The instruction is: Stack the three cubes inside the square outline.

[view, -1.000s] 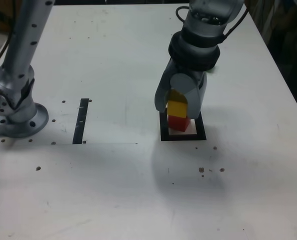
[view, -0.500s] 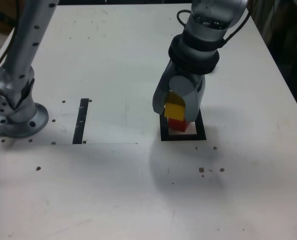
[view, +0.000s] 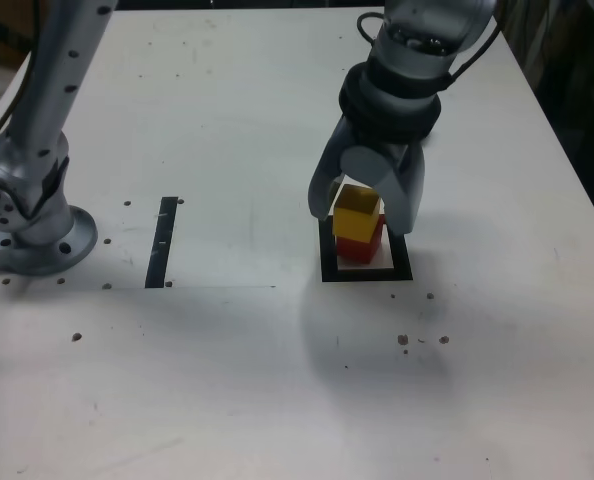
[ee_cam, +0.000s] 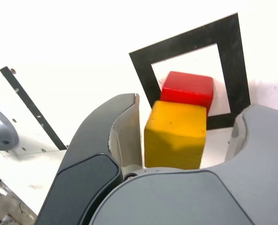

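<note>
The yellow cube (view: 357,212) sits on top of the red cube (view: 365,246), slightly offset, and both stand inside the square outline (view: 365,274) of black tape. My gripper (view: 362,210) hangs straight over the stack, open, with one finger on each side of the yellow cube. In the wrist view the yellow cube (ee_cam: 175,136) lies between the fingers with a clear gap on one side, and the red cube (ee_cam: 188,89) shows beneath it inside the square outline (ee_cam: 143,75). The green cube is out of view.
A thin straight black strip (view: 162,240) lies on the white table at the exterior view's left. The arm's grey base (view: 27,215) stands further left by the table edge. Small dark specks dot the table (view: 277,380).
The jaws have spread apart and let go of the yellow cube, which now rests on the red cube. The gripper stays over the stack.
</note>
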You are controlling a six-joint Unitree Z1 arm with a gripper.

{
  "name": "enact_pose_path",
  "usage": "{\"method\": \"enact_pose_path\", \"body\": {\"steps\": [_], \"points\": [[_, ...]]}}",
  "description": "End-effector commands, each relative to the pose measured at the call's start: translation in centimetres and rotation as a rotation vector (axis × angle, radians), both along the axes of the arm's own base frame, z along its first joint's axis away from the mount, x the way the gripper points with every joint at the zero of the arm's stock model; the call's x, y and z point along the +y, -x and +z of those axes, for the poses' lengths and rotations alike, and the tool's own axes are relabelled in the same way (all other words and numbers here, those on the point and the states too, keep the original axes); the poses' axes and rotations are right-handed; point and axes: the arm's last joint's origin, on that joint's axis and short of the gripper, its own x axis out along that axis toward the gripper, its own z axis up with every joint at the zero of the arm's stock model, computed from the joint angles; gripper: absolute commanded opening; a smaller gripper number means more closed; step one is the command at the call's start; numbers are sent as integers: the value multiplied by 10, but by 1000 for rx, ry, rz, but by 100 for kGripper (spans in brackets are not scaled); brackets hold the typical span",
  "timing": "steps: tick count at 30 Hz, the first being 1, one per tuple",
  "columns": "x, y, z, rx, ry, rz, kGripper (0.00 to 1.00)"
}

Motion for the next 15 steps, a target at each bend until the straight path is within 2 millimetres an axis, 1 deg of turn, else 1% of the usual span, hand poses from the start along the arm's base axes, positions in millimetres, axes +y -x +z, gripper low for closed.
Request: {"method": "enact_pose_path", "body": {"steps": [1, 6, 9, 12, 15], "points": [[3, 7, 20, -34, -20, -7, 90], [13, 28, 67, -101, -42, -58, 92], [23, 36, 90, -142, -53, -105, 92], [39, 33, 102, -160, -75, -149, 93], [65, 23, 103, -155, -87, -174, 94]]}}
